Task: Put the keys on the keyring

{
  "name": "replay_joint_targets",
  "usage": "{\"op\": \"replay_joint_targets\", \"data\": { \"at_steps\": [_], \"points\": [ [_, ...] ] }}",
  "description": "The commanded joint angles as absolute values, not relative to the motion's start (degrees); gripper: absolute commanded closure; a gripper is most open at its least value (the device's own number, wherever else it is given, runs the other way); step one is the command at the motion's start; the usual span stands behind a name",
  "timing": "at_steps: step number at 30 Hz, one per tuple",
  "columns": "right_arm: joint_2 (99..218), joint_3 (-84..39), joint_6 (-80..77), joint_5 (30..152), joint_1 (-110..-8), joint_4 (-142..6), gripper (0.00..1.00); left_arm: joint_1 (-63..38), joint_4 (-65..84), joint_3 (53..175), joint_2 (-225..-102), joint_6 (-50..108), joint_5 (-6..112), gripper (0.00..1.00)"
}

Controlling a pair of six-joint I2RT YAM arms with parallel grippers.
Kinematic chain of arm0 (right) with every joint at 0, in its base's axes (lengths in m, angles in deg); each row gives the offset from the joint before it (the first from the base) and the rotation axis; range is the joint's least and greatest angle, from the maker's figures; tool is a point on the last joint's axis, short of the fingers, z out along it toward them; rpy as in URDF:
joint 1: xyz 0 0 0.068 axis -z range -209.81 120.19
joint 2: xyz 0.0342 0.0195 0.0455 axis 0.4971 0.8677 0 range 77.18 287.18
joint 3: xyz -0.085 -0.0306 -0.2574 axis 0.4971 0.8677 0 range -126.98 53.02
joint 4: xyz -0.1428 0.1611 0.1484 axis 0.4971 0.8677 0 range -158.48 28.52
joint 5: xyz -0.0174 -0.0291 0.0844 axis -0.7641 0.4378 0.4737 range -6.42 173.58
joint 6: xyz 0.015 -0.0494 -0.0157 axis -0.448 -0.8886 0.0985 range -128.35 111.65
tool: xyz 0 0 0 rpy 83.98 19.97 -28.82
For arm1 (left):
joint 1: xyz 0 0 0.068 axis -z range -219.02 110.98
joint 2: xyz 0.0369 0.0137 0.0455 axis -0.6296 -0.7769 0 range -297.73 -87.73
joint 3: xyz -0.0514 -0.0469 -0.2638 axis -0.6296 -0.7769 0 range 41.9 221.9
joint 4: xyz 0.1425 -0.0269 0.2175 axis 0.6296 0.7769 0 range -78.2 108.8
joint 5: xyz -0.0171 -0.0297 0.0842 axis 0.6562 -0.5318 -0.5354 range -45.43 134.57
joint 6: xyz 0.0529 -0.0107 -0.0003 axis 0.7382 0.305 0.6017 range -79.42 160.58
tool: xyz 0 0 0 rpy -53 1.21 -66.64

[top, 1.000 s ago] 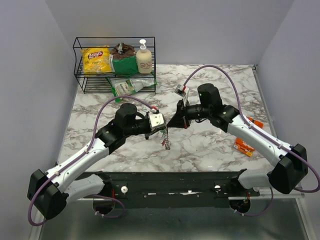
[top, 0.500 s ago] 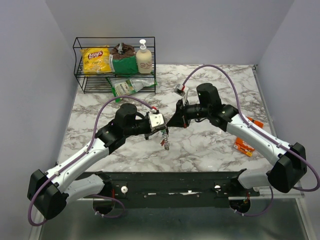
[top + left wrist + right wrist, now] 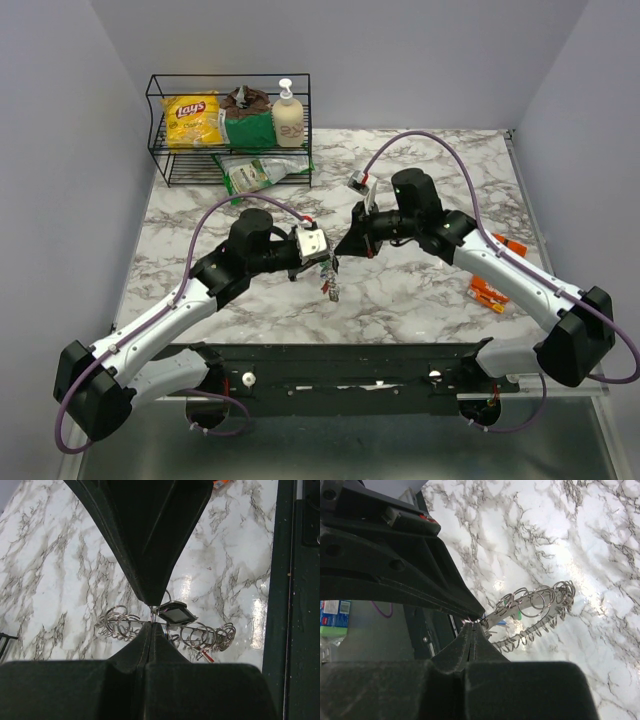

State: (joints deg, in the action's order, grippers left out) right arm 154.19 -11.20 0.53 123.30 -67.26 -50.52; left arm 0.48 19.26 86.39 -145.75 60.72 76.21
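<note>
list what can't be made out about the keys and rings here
- Top external: keys too small to count or see whether threaded.
- Left wrist: the shut left gripper and right gripper cover the ring bundle's middle.
- Right wrist: whether the right gripper pinches a ring is hidden behind its own fingertips.

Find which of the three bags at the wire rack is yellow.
The Lay's bag, leftmost on the rack's upper shelf. Its neighbour is brown and green; the lower bag is green and white.
</note>
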Motion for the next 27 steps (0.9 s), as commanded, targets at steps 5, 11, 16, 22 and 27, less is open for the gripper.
{"op": "replay_joint_targets", "data": {
  "at_steps": [5,11,16,22,27],
  "points": [
    [152.7,-12.3,-1.4,120.7,-67.4,-46.4,1.00,0.8,17.0,87.3,-144.1,59.9,76.4,1.00],
    [152.4,-12.0,-0.8,119.5,-67.7,-46.4,0.99,0.8,16.5,87.1,-143.6,59.7,77.3,1.00],
    [152.6,-11.7,-0.5,119.7,-67.8,-46.9,0.99,0.8,15.5,86.6,-142.9,59.1,78.0,1.00],
    [152.2,-10.4,-0.3,120.0,-67.8,-47.9,0.99,0.9,14.3,86.0,-142.1,58.5,78.5,1.00],
    [151.6,-9.3,-0.1,120.0,-67.8,-48.7,0.99,0.9,13.2,85.6,-141.7,57.5,78.8,1.00]
  ]
}}
